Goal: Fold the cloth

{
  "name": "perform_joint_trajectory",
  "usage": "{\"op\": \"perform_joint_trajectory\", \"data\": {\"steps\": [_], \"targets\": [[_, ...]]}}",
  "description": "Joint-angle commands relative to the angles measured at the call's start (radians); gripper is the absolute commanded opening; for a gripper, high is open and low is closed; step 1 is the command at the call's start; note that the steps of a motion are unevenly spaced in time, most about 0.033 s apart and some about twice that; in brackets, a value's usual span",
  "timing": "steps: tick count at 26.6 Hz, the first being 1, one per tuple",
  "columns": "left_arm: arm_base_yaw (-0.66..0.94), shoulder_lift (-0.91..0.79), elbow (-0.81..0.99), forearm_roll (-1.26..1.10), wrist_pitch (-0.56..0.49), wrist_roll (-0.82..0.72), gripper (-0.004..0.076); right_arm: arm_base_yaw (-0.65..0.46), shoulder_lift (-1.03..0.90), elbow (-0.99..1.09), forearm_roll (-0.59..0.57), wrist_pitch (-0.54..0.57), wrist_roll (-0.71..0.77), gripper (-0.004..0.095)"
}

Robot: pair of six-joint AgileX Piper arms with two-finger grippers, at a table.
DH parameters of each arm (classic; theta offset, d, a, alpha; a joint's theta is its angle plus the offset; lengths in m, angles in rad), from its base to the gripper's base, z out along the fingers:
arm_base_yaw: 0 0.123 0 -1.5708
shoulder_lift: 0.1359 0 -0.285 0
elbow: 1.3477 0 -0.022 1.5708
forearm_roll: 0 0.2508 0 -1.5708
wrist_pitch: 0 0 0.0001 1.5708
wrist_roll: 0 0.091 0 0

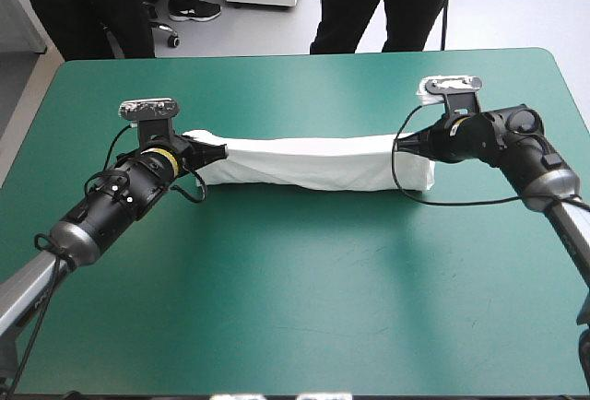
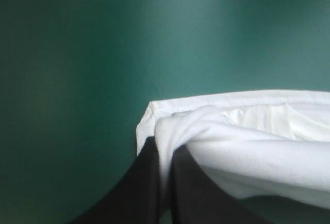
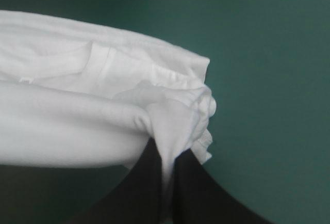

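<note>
While both arms are raised over the teal-green table (image 1: 304,299), I see the T-shirt (image 1: 313,162) held as one long folded strip between them, across the table's far half. On my end the left gripper (image 1: 219,152) is pinched onto the strip's left end and the right gripper (image 1: 406,145) onto its right end (white fabric bunches up between the black fingers (image 2: 139,188) in both wrist views).

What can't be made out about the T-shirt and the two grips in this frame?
1. High view: exactly where the left gripper and right gripper pinch, hidden by the ends of the T-shirt and by the wrists.
2. Both wrist views: the T-shirt's far end, cut off by the frame.
3. All views: the number of layers and the sleeves, hidden inside the folds.
4. Whether its middle touches the table: unclear.
</note>
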Motion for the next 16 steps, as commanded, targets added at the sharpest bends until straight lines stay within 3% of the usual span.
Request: {"op": "perform_joint_trajectory", "data": {"steps": [1, 6, 16], "targets": [[0.033, 0.021, -0.036, 0.031, -0.136, -0.029, -0.0017, -0.027, 0.018, -0.061, 0.003, -0.119, 0.003, -0.0017], [0.049, 0.117, -0.067, 0.045, -0.207, -0.033, -0.0017, -0.033, 0.105, -0.095, 0.007, -0.177, 0.003, -0.0017], [0.051, 0.343, -0.185, 0.058, -0.214, -0.036, -0.0017, -0.033, 0.262, -0.105, 0.028, -0.276, -0.009, -0.0017]]}}
